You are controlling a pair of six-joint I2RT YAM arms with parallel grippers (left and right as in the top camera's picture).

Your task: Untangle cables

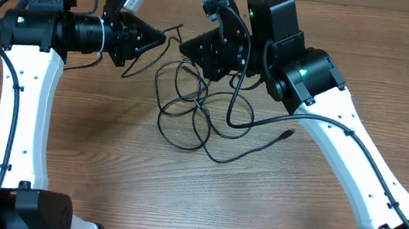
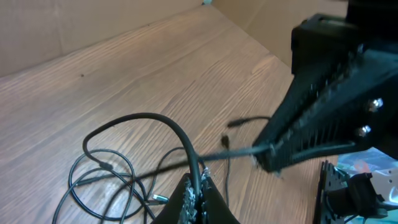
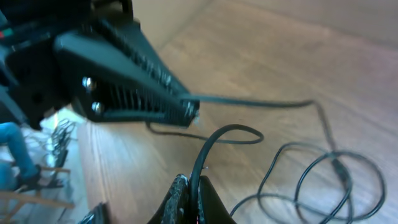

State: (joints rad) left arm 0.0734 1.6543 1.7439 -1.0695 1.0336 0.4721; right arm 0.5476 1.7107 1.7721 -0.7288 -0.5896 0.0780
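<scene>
We're early: left claw [image 1: 160,39] and right claw [image 1: 184,47] are each clamped on a strand of the cables [image 1: 188,116], raised nearly tip to tip, but most loops lie crossed on the worktop [image 1: 103,172] below them.

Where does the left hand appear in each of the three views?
Overhead: the left hand is upper left of centre, pointing right.
Left wrist: the hand is at bottom centre, shut on a cable.
Right wrist: the hand is upper left, large and black.
Shared landmark: the cable loops.
</scene>
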